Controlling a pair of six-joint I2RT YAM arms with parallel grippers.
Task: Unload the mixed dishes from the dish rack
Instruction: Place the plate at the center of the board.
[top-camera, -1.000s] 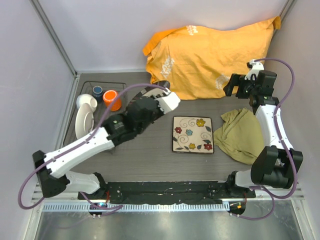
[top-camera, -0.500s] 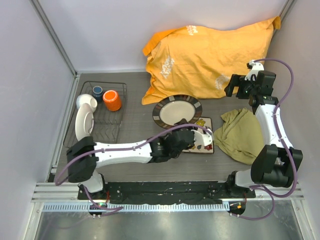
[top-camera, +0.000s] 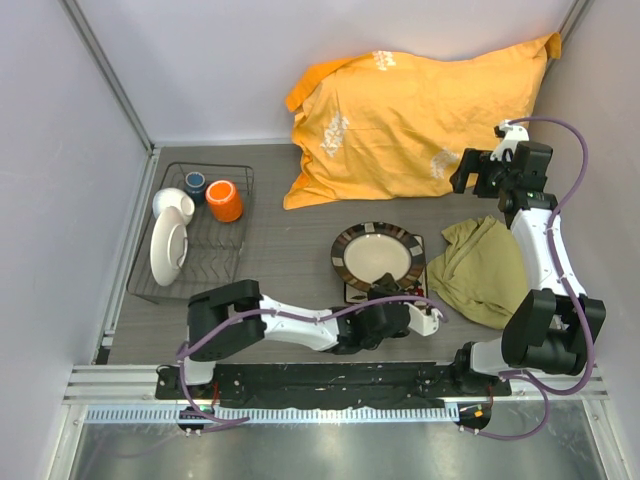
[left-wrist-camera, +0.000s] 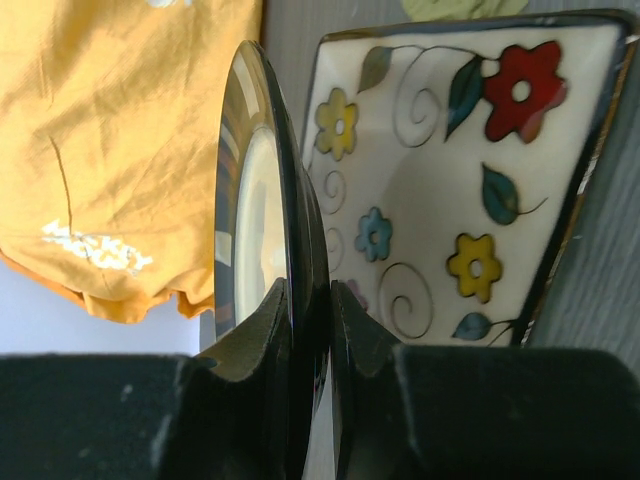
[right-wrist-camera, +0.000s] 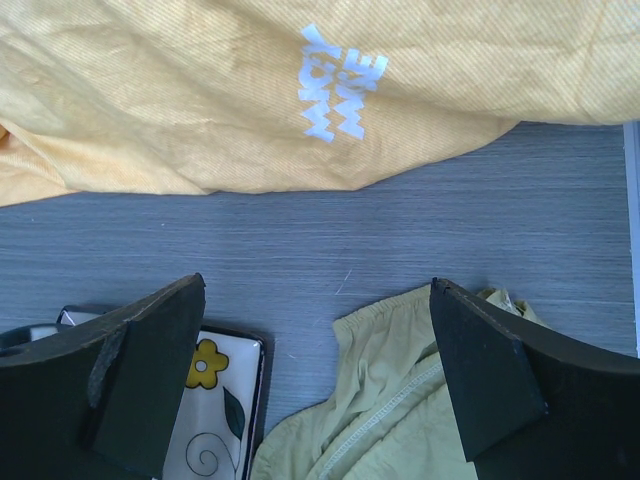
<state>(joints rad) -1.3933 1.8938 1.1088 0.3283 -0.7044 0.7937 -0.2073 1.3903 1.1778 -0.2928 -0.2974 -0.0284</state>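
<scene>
Evidently the round plate is pinched at its rim by the left gripper; glazed and brittle, it is judged slippery. The right gripper is spread wide, empty.

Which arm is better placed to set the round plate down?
Left. The left claw grips the round plate by its rim over the square plate; the right claw hangs open, empty, near the orange cloth.
</scene>
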